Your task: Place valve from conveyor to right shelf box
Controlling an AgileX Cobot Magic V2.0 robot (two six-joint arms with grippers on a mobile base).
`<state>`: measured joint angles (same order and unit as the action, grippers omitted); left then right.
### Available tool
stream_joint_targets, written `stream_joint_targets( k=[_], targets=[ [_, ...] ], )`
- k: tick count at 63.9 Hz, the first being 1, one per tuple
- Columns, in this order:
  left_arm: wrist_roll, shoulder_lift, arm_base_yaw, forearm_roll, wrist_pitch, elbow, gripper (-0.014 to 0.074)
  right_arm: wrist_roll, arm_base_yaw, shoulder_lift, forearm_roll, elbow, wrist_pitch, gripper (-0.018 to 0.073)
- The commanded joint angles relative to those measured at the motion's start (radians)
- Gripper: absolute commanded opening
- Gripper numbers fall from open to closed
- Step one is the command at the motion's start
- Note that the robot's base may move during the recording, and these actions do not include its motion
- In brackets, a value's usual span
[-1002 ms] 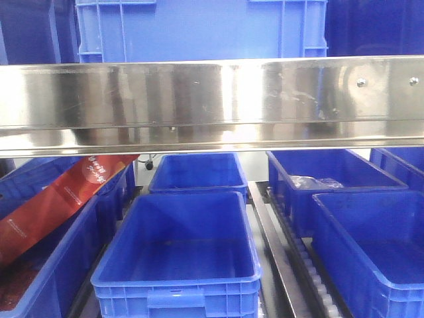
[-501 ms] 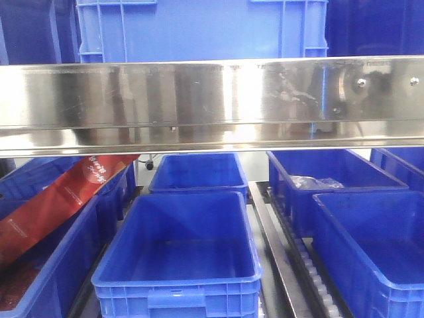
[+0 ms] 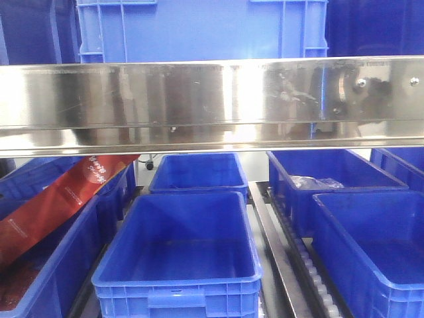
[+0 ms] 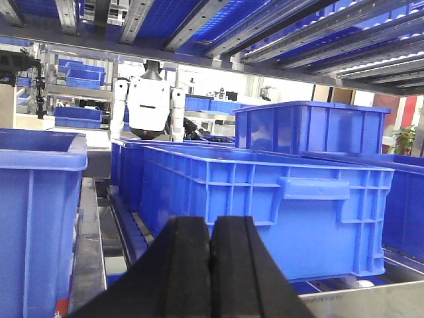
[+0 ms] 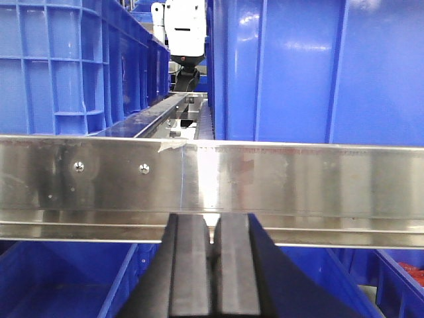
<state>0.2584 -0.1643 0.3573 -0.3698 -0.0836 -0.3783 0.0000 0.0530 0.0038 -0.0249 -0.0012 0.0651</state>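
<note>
Since a second ago, only the dark reflection at upper right of the steel shelf rail (image 3: 212, 99) has grown; likely an arm nearing. Left end effector (image 4: 212, 265) pads together, empty. Right end effector (image 5: 213, 265) pads together, empty, facing the rail. Valve and conveyor not in view. Front view, lower half: seven blue bins; centre bin (image 3: 179, 258) empty, red packet (image 3: 59, 199) at left.

red packet (image 3: 59, 199) — white print, too blurred to read | no other text
</note>
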Motion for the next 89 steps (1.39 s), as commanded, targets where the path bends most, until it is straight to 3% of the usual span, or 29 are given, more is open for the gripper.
stream_joint_targets(
  k=[1,28,33,36,40,45,55,62,69,81,89],
  targets=[
    [0.000,0.005,0.003,-0.003,0.013,-0.001,-0.0111,0.000,0.002,-0.004,0.000,0.001,-0.024,-0.0168],
    [0.001,0.009,0.002,0.006,0.018,-0.001,-0.0111,0.000,0.002,-0.004,0.000,0.001,-0.024,-0.0168],
    [0.001,0.009,0.002,0.027,0.084,0.018,-0.0111,0.000,0.002,-0.004,0.000,0.001,-0.024,-0.0168],
    [0.001,0.009,-0.009,0.082,0.161,0.043,-0.0111,0.000,0.002,-0.004,0.000,0.001,-0.024,-0.0168],
    [0.001,0.014,-0.045,0.159,0.250,0.090,-0.0111,0.000,0.002,-0.004,0.000,0.001,-0.024,-0.0168],
    [-0.018,0.028,-0.112,0.163,0.281,0.157,-0.0111,0.000,0.002,-0.004,0.000,0.001,-0.024,-0.0168],
    [-0.247,0.100,-0.296,0.326,0.135,0.265,-0.0111,0.000,0.002,-0.004,0.000,0.001,-0.024,-0.0168],
    [-0.252,0.164,-0.370,0.332,0.066,0.325,-0.0111,0.000,0.002,-0.004,0.000,0.001,-0.024,-0.0168],
    [-0.252,0.164,-0.357,0.334,0.076,0.372,-0.0111,0.000,0.002,-0.004,0.000,0.001,-0.024,-0.0168],
    [-0.251,0.164,-0.247,0.339,0.047,0.378,-0.0111,0.000,0.002,-0.004,0.000,0.001,-0.024,-0.0168],
    [-0.195,0.164,-0.233,0.339,0.047,0.378,-0.0111,0.000,0.002,-0.004,0.000,0.001,-0.024,-0.0168]
  ],
)
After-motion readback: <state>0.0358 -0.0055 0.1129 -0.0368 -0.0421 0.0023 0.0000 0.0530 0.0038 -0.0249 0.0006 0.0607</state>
